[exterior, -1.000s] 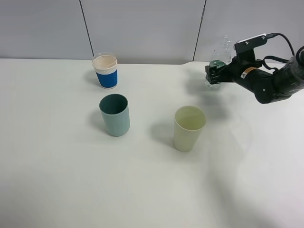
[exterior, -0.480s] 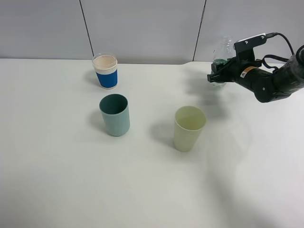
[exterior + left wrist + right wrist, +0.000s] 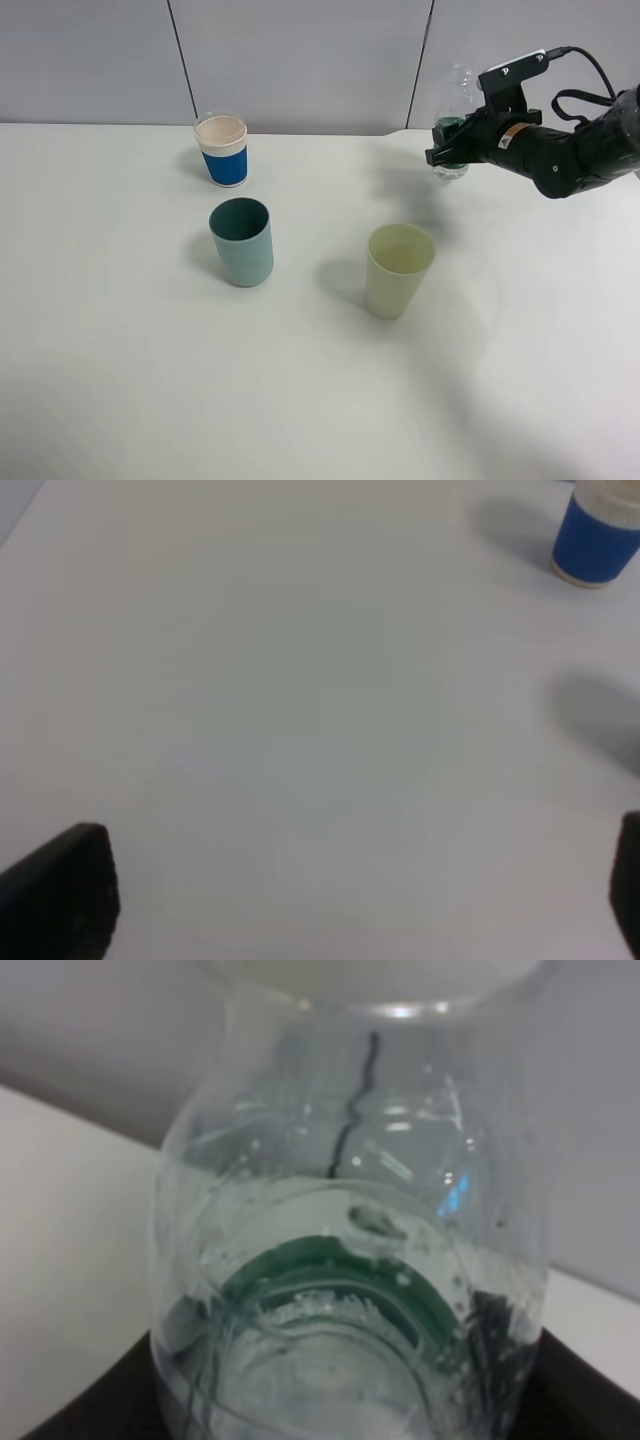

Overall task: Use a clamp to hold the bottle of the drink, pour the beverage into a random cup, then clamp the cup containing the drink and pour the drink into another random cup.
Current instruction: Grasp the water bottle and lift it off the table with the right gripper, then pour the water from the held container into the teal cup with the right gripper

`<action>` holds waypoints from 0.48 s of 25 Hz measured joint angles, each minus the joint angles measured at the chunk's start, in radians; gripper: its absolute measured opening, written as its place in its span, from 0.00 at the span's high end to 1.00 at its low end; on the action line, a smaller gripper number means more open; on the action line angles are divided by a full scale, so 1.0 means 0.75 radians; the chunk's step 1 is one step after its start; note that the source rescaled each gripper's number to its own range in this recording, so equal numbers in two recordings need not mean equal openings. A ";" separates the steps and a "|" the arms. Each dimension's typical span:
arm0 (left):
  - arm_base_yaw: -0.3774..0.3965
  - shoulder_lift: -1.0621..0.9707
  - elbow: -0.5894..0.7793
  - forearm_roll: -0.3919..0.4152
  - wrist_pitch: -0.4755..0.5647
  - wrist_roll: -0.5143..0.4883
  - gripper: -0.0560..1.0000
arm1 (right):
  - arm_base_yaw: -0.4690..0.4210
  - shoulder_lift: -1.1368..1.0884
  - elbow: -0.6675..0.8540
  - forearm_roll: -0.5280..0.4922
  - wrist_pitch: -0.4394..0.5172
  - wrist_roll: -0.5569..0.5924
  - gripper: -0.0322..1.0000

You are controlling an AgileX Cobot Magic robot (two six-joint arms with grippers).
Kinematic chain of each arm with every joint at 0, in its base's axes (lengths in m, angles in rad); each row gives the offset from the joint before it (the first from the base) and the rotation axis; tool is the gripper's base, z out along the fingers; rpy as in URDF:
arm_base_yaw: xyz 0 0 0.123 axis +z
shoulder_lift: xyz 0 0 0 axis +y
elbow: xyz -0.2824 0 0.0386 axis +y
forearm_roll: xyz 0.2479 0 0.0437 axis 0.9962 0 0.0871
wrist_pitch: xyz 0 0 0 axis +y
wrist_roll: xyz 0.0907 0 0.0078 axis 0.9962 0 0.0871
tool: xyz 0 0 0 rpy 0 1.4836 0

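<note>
your bottle point(image 3: 455, 125) is upright near the counter's point(image 3: 120, 380) far right corner, right fingers point(image 3: 441, 157) clamped low on it, likely so the neck can tip toward the cream cup point(image 3: 399, 270); left fingers point(image 3: 60, 895) spread, idle.

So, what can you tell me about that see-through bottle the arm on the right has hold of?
The bottle looks like clear, rounded plastic, with a green band low down. The right wrist view shows clear liquid with small bubbles inside. It stands roughly upright at the far right of the white table, close to the back wall. The right arm's jaws are shut around its lower half. Whether its base rests on the table cannot be told.
</note>
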 joint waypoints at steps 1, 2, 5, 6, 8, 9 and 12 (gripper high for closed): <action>0.000 0.000 0.000 0.000 0.000 0.000 0.00 | 0.014 -0.017 0.000 0.000 0.013 0.000 0.97; 0.000 0.000 0.000 0.000 0.000 0.000 0.00 | 0.030 -0.036 0.000 -0.001 0.028 -0.003 0.97; 0.000 0.000 0.000 0.000 0.000 0.000 0.00 | 0.074 -0.076 0.000 -0.004 0.070 -0.023 0.97; 0.000 0.000 0.000 0.000 0.000 0.000 0.00 | 0.092 -0.086 0.000 -0.004 0.081 -0.026 0.97; 0.000 0.000 0.000 0.000 0.000 0.000 0.00 | 0.124 -0.103 0.001 -0.007 0.091 -0.026 0.97; 0.000 0.000 0.000 0.000 0.000 0.000 0.00 | 0.142 -0.109 0.001 -0.008 0.092 -0.026 0.97; 0.000 0.000 0.000 0.000 0.000 0.000 0.00 | 0.191 -0.137 0.001 -0.008 0.100 -0.015 0.97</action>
